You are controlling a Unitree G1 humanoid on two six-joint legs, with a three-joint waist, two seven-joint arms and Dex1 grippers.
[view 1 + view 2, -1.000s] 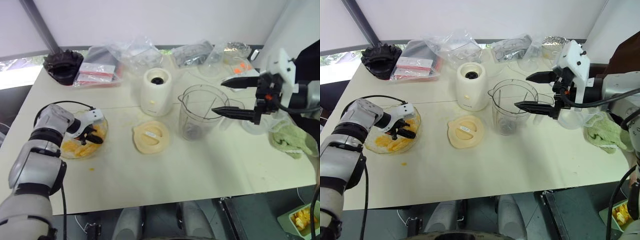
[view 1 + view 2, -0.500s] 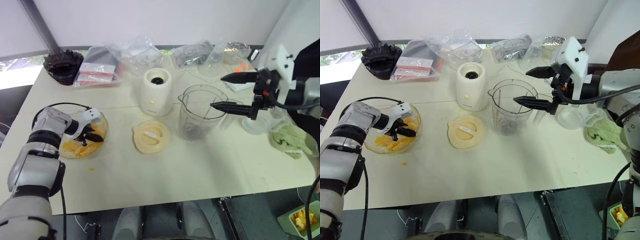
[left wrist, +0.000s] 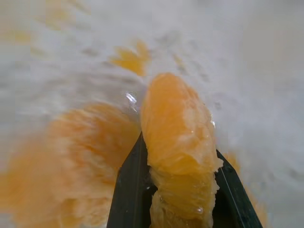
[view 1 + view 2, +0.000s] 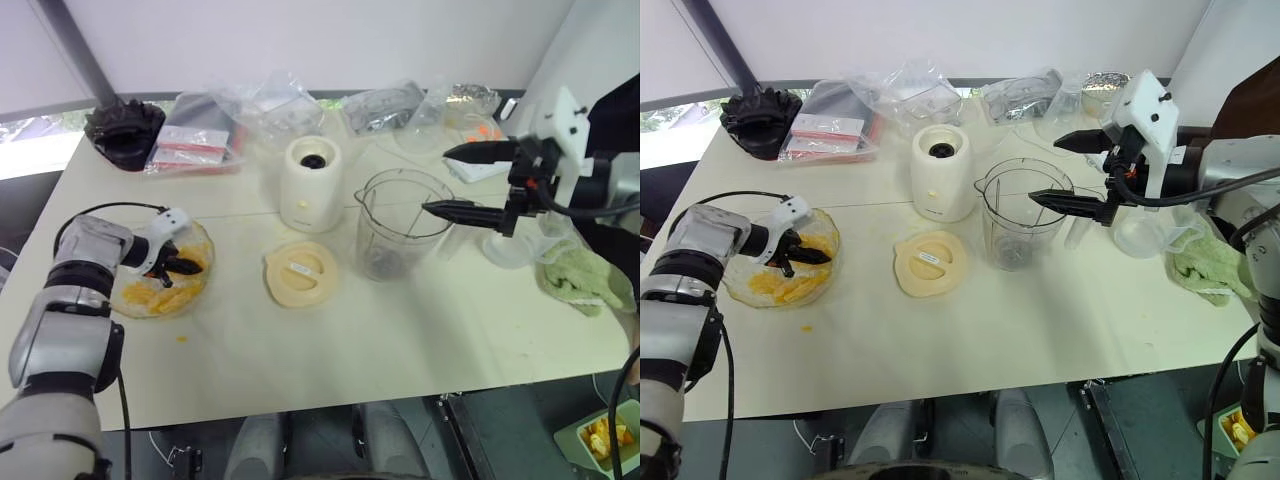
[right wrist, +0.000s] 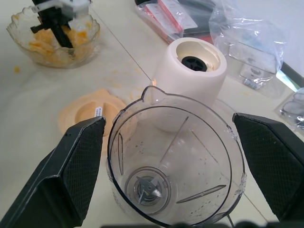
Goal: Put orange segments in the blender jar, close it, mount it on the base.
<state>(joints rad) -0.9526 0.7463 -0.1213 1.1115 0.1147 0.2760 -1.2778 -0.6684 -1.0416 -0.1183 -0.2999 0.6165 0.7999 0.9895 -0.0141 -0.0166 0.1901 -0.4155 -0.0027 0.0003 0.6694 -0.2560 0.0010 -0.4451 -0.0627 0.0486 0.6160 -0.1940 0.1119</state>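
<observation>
an orange segment (image 3: pixel 178 156) sits pinched in the left gripper (image 4: pixel 172 266), jaws closed on it over the glass bowl (image 4: pixel 197 290) on the table (image 4: pixel 400 330). wet and soft, it could slip out before reaching the empty blender jar (image 4: pixel 400 225), which the right gripper (image 4: pixel 468 183) flanks, jaws wide.

A flat round cream lid (image 4: pixel 301 273) is lying at table centre. A shallow clear glass bowl (image 4: pixel 735 292) is sitting at nine o'clock. A black ruffled object (image 4: pixel 126 131) is resting at eleven o'clock, beside clear plastic bags (image 4: pixel 262 112) at twelve. A green cloth (image 4: pixel 583 278) is lying at three o'clock.
</observation>
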